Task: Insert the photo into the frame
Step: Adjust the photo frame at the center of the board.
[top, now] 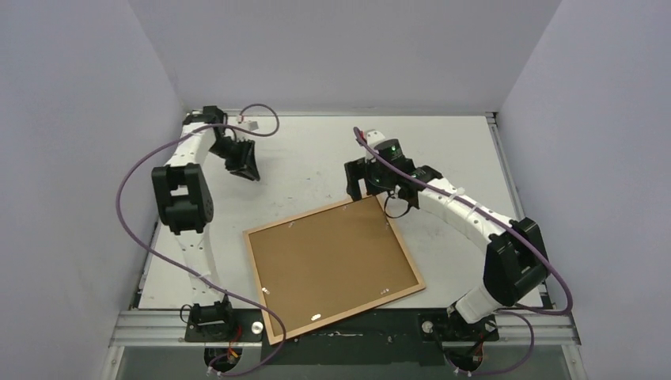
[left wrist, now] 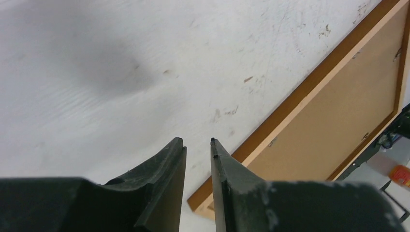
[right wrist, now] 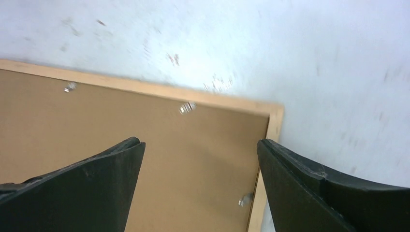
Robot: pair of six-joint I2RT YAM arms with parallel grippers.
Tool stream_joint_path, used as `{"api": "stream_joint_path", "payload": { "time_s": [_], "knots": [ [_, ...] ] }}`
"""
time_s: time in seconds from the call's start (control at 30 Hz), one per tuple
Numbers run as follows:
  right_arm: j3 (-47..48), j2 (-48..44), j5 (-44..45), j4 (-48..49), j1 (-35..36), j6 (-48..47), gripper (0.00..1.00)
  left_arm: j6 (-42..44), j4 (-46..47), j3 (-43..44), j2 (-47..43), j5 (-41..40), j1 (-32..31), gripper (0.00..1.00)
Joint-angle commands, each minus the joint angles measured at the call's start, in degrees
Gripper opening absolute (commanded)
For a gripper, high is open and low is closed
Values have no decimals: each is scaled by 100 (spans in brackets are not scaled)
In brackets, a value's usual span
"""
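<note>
So the frame (top: 310, 215) is lying flat on the white desk (top: 316, 150), back side up. All you see is the plain brown backing sheet (top: 332, 265) inside the reddish wood rim, with little metal tabs (right wrist: 187, 107) along the inner edge. Can't tell what's under that sheet. From overhead the frame sits skewed at about 6 o'clock from the desk's middle.

The right end effector (right wrist: 200, 144) hangs over the frame's 1 o'clock corner, fingers spread wide and nothing between them. In its own camera one finger is over the backing and the other over the rim's edge. The left end effector (left wrist: 197, 141) is well away, out at 10 o'clock from the frame, fingers close together with a thin gap and gripping nothing.

Edges: the frame's 7 o'clock corner pokes past the desk's near edge, over the metal rail by the arm bases. Bare desk runs from 9 round through 12 to 3 o'clock, with walls on three sides.

An orange tag (left wrist: 399, 175) shows at the side of the left wrist view, too blurry to read.
</note>
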Motion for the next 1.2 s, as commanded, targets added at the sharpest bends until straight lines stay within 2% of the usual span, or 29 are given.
{"api": "stream_joint_path", "payload": {
  "time_s": [0.0,0.13,0.27,0.37,0.6,0.87,1.0,1.17],
  "knots": [
    [952,651,-1057,-200,155,-1835,90,273,-368,-149,-884,449,570,25],
    [1785,1426,-1821,-553,512,-2845,91,354,-519,-214,-1145,560,833,26],
    [2863,2334,-1856,-1315,957,-3649,93,347,-617,-227,-1383,746,1137,27],
    [3314,2934,-1776,-1511,1188,-3895,96,414,-664,-309,-1539,770,1367,27],
    [3512,3489,-1721,-1209,1452,-3955,98,661,-849,-574,-1694,738,1683,27],
    [3854,3844,-1494,-1178,1420,-4151,93,773,-945,-770,-1895,786,1765,27],
    [4063,4075,-1488,-1272,1368,-4235,87,840,-984,-868,-1988,791,1821,27],
    [4134,4191,-1378,-1335,1359,-4362,86,941,-1094,-900,-2040,800,1925,27]
  ]
}}
